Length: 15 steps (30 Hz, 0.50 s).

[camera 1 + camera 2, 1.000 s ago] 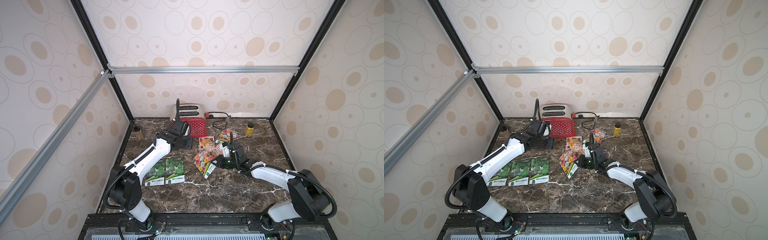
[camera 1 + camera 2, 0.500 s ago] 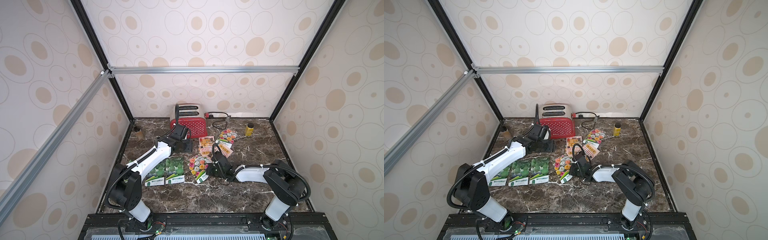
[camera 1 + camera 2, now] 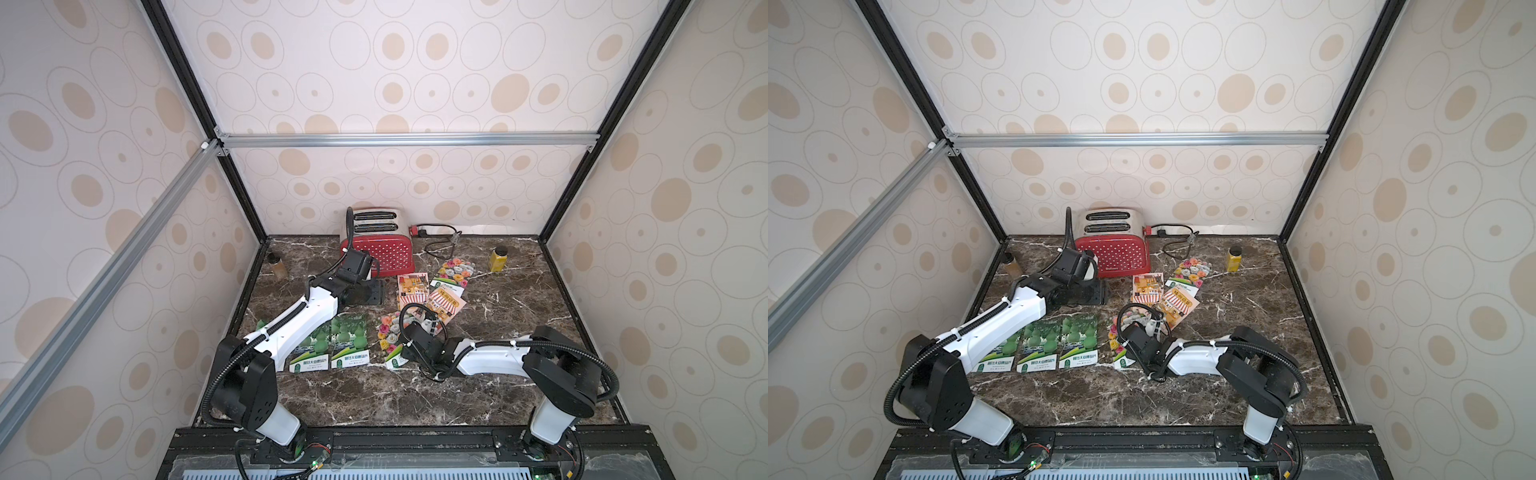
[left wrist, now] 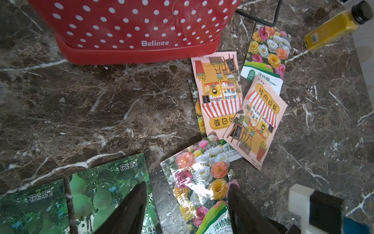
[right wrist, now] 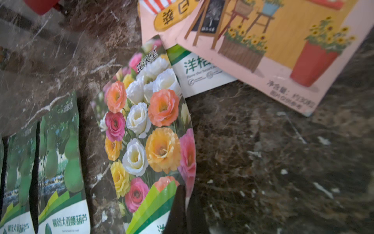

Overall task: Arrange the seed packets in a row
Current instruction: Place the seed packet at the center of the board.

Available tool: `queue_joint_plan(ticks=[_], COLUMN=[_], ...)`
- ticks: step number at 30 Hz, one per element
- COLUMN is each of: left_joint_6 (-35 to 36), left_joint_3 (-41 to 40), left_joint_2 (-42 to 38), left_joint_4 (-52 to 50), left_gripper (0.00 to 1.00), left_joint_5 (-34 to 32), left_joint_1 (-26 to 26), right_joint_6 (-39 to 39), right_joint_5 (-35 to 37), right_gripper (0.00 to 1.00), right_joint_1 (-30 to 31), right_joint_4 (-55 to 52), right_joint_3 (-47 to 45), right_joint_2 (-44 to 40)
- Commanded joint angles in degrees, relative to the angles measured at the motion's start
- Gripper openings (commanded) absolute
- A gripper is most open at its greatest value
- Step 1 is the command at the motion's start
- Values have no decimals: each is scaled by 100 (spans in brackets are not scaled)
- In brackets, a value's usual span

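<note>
**LIGHT AND PICTURE QUALITY: FOUR VIEWS**

Top views: bright, even, diffuse light. Pale walls are close to washed out. The dark marble counter is dim by contrast, with only faint soft shadows beneath the arms. Wide-angle perspective: frame posts lean outward toward the corners.

Left wrist view: sharp in the middle. White glare patches on the glossy flower-print packet. Left tool dark and soft-edged. Bottle stretched in the corner.

Right wrist view: dimmer and warmer. That packet's flowers are crisp; the peach packet and far counter are blurred. Green packets bowed at the edge. Right tool a black, unfocused wedge.
</note>
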Motion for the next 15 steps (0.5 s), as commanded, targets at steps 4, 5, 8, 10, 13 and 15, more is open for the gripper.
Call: queue_joint_plan(ticks=[4, 5, 8, 10, 13, 15], left_joint_6=[-125, -122, -82, -69, -60, -60], left_joint_3=[-41, -32, -27, -14, -32, -54], left_joint_2=[-153, -152, -166, -177, -201, -196], left_joint_4=[43, 38, 20, 14, 10, 10], left_gripper=[66, 66, 66, 66, 66, 66], left_joint_5=[-68, -58, -58, -67, -64, -59], left_joint_1=[-6, -7, -11, -9, -11, -12], right_joint_6=[339, 305, 249, 325, 387, 408], right_joint_5=[161, 96, -17, 9, 0, 8], right_gripper=[0, 0, 0, 0, 0, 0], right_joint_1=[22, 25, 26, 21, 26, 25], right_joint_4=[-125, -130, -132, -134, -127, -131], right_joint_3=[337, 412, 590, 608, 591, 585], right_joint_2=[286, 367, 528, 600, 628, 633])
